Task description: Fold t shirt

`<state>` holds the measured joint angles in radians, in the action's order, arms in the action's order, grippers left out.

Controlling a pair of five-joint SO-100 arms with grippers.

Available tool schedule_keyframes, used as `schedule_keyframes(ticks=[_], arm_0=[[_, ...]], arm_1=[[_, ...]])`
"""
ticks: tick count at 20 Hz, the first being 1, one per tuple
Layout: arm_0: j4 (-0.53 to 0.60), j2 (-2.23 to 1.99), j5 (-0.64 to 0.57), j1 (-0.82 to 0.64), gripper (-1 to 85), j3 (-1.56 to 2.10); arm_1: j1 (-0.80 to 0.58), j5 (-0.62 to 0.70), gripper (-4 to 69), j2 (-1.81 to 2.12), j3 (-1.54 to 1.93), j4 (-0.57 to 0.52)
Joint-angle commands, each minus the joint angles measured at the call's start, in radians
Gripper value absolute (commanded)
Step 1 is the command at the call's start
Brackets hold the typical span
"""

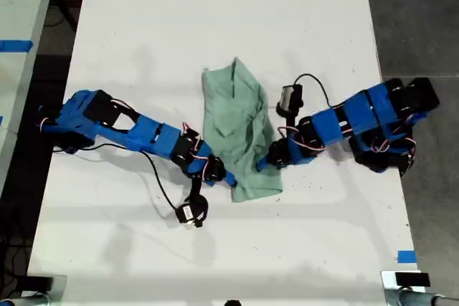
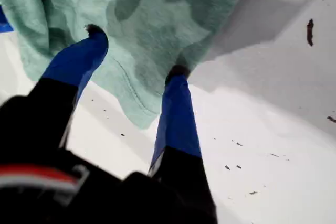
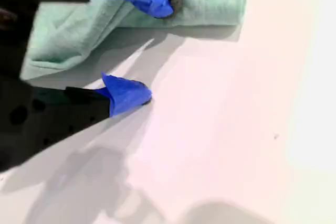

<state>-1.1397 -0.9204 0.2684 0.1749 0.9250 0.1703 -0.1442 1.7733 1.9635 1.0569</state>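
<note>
Blue fingertips of my first gripper (image 2: 136, 51) stand wide apart at a loose hem corner of the t shirt (image 2: 157, 9), holding nothing. My second gripper (image 3: 156, 50) is open too: one fingertip rests on a thick rolled edge of the cloth, the other sits down on the table (image 3: 236, 129).

In the exterior view the t shirt (image 1: 237, 127) lies rumpled at about the middle of the table (image 1: 215, 19), with an arm reaching it from each side edge. I cannot tell from the wrist views which arm is which.

The step in hand looks like taking hold before a fold. To do it well, each lower finger should slide under a single layer, then close firmly on the hem, and both arms should lift together so the cloth stays taut.

Bare tabletop is plentiful toward the far and near edges, so a fold along that line is safest. The side edges are crowded by the arms and their cables.
</note>
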Motion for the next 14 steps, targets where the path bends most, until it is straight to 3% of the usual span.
schedule_keyframes(ticks=[1, 4, 6, 7, 8, 14], arm_0=[[0.074, -0.032, 0.091, 0.005, 25.6, -0.064], [0.034, -0.086, 0.255, 0.028, 25.7, -0.063], [-0.038, -0.143, 0.256, 0.031, 20.2, -0.061], [-0.048, -0.176, 0.229, 0.031, 18.9, -0.061], [-0.054, -0.213, 0.216, 0.029, 18.4, -0.061], [0.061, -0.137, 0.221, -0.002, 26.5, -0.063]], arm_1=[[0.017, -0.003, 24.0, -0.055, -0.106, 0.020], [0.015, 0.000, 23.0, -0.084, -0.126, 0.020], [0.017, 0.003, 19.4, -0.086, -0.130, 0.020], [0.017, 0.005, 4.9, -0.094, -0.130, 0.021], [0.014, -0.002, 1.0, -0.106, -0.130, 0.017], [0.023, 0.023, 1.1, -0.284, -0.305, 0.052]])
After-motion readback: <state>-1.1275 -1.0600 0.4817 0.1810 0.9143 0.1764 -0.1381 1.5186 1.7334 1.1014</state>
